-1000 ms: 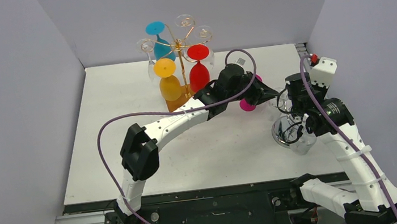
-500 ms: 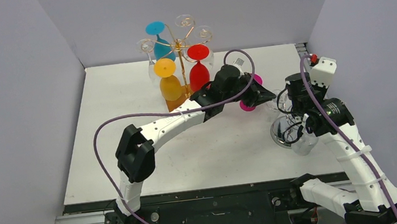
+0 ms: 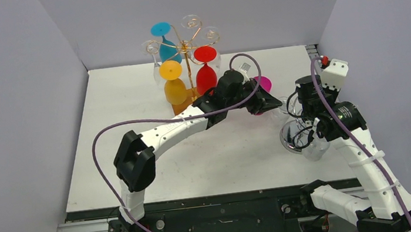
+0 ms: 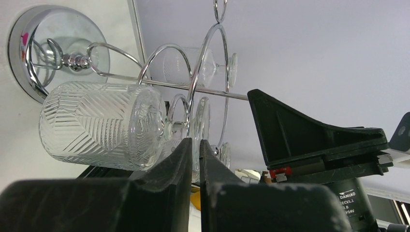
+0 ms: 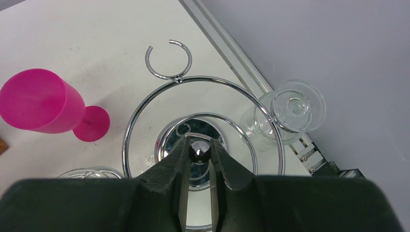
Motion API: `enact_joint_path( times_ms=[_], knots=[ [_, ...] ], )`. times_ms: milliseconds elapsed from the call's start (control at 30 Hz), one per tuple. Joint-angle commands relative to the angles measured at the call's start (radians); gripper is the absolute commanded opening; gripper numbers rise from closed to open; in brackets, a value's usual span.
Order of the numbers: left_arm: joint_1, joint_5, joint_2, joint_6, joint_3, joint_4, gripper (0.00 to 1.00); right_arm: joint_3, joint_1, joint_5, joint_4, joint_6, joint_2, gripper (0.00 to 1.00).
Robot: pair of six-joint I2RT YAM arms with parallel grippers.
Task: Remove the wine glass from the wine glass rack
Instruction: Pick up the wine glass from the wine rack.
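Observation:
The gold wire wine glass rack (image 3: pixel 185 47) stands at the back on a brown wooden base (image 3: pixel 188 103). It holds blue (image 3: pixel 164 38), yellow (image 3: pixel 174 84) and red (image 3: pixel 205 71) glasses and clear ones. My left gripper (image 3: pixel 272 103) is far from it, at the chrome stand (image 3: pixel 294 137). In the left wrist view the gripper (image 4: pixel 197 141) is shut on the thin foot (image 4: pixel 202 121) of a clear patterned glass (image 4: pixel 96 125) hanging on that stand. My right gripper (image 5: pixel 200 140) is shut on the chrome stand's top ball (image 5: pixel 200 151).
A pink glass (image 5: pixel 36 101) lies on the table beside the chrome stand's round base (image 5: pixel 167 140); the left wrist partly covers it (image 3: pixel 262 83). Another clear glass (image 5: pixel 290 108) hangs on the stand's far side, near the table's right edge rail (image 5: pixel 232 53).
My left arm's elbow has swung left and its wrist has turned a little, so the gripper now covers more of the pink glass. The right arm has not moved.

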Motion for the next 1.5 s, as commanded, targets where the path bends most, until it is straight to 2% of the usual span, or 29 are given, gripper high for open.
enact_joint_path(
  times_ms=[0,433,900,1033,1267,1467],
  knots=[
    [0.008,0.037,-0.098,0.022,0.004,0.138,0.0,0.015,0.011,-0.016,-0.013,0.004,0.0,0.0],
    [0.035,0.021,-0.16,0.011,-0.094,0.197,0.0,0.032,0.011,-0.018,-0.018,0.007,-0.003,0.0],
    [0.063,0.008,-0.236,0.027,-0.18,0.187,0.0,0.076,0.01,-0.028,-0.038,0.013,-0.007,0.0],
    [0.073,0.005,-0.258,0.036,-0.209,0.184,0.0,0.102,0.011,-0.033,-0.049,0.012,-0.019,0.14],
    [0.081,0.005,-0.287,0.047,-0.245,0.183,0.0,0.143,0.011,-0.044,-0.069,0.01,-0.03,0.48],
    [0.09,0.001,-0.299,0.051,-0.259,0.187,0.0,0.161,0.011,-0.053,-0.078,0.009,-0.04,0.63]
  ],
)
